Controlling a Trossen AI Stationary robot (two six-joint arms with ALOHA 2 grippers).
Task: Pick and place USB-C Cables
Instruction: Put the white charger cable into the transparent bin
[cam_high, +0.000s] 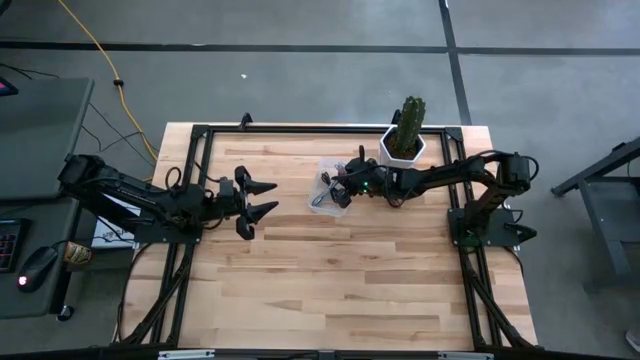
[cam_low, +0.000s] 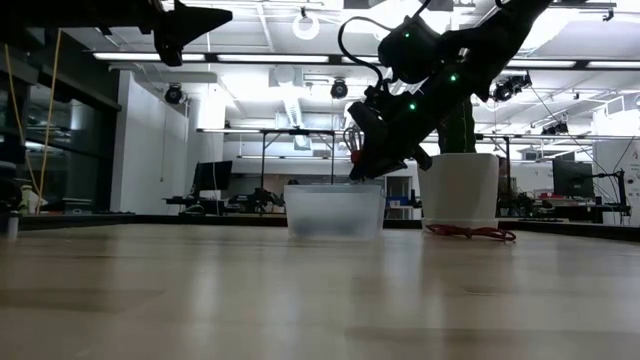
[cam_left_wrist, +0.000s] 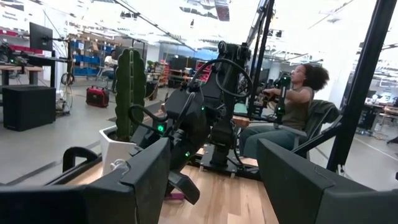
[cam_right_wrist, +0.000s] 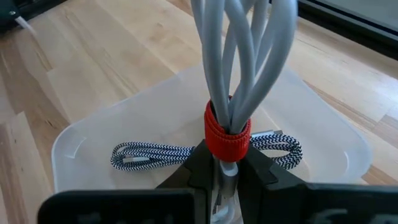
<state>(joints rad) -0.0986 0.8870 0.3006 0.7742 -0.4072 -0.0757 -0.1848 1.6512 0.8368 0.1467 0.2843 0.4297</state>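
Note:
My right gripper (cam_right_wrist: 225, 165) is shut on a whitish bundled cable (cam_right_wrist: 242, 50) wrapped with a red band, over a clear plastic container (cam_right_wrist: 81, 143). A black-and-white braided cable (cam_right_wrist: 155, 152) lies on the container's floor. In the high view, the right gripper (cam_high: 341, 190) is above the container (cam_high: 322, 170), near the table's far edge. A dark red cable (cam_low: 470, 232) lies on the table beside the white pot. My left gripper (cam_high: 262, 198) hovers open, left of the container, high above the table (cam_low: 190, 20). My right gripper pinches the whitish cable between its two fingers just behind the red band (cam_right_wrist: 227, 134). The fingers slant down from the table's right side. The cable's loops (cam_right_wrist: 249, 37) stick out past the fingertips above the container; whether they touch it I cannot tell.
A cactus in a white pot (cam_high: 404, 140) stands right of the container, close to the right arm. The black table frame (cam_high: 200, 135) runs along the edges. The near half of the wooden table (cam_high: 340, 290) has free room. A seated person (cam_left_wrist: 298, 102) shows beyond the table.

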